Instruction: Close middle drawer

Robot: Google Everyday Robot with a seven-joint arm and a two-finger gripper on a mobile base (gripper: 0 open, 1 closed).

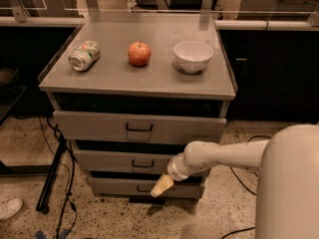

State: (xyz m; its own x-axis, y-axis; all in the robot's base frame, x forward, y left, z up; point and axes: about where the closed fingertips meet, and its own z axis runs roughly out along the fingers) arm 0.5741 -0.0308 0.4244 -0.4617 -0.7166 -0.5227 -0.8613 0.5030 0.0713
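The middle drawer (pixel 114 162) is the shallow grey one between the top and bottom drawers, with a small dark loop handle (pixel 143 164) at its centre. A dark gap shows above its front panel. My gripper (pixel 162 185) reaches in from the right on a white arm (pixel 219 156). Its pale tip hangs just below the middle drawer's front, right of the handle and in front of the bottom drawer (pixel 114 186).
The top drawer (pixel 99 126) stands out a little under the grey cabinet top (pixel 149 81), which carries a tipped can (pixel 83 55), a red apple (pixel 139 53) and a white bowl (pixel 193 56). A black stand leg (pixel 52 176) and cables lie at the left.
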